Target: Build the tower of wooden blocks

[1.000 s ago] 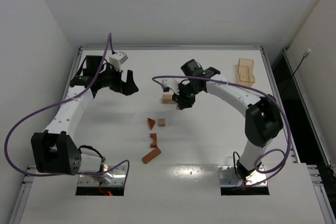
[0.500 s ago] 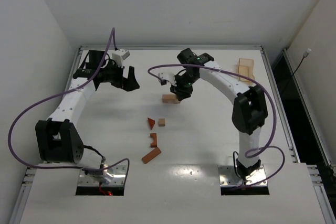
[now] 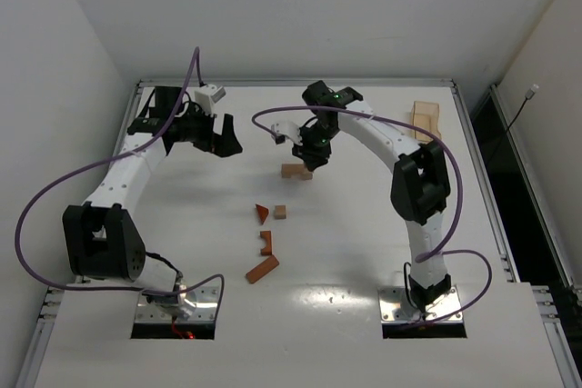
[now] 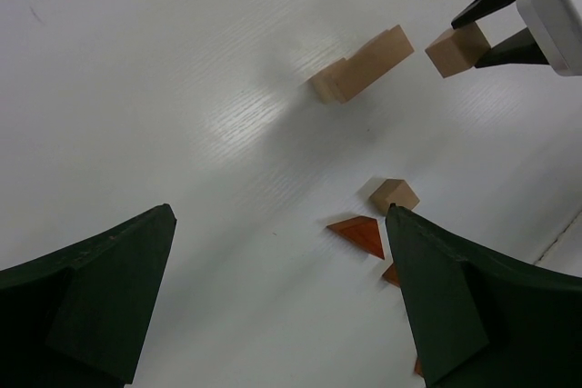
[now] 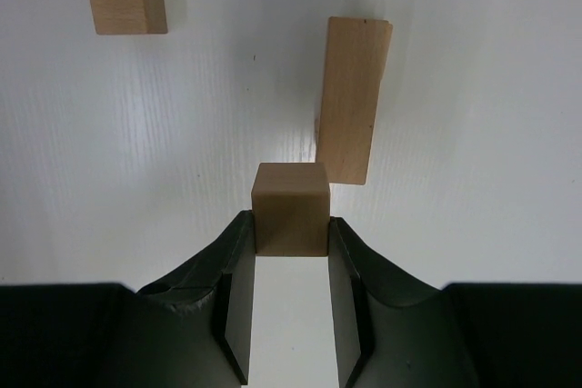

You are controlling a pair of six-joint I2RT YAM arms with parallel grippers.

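Observation:
My right gripper is shut on a tan cube, held just above the table beside a tan bar that lies flat. A second tan cube and a reddish triangle lie nearer the bases. Closer still are a reddish notched piece and a reddish bar. My left gripper hovers open at the back left, holding nothing. The wood block tower is begun; the tan bar rests on other tan wood.
A flat light-tan tray sits at the back right of the white table. Purple cables loop over both arms. White walls close in the left, back and right sides.
My right gripper, still shut on the tan cube, has drawn back toward the far side, closer to the tan bar. The left arm shifted a little early on and stays open.

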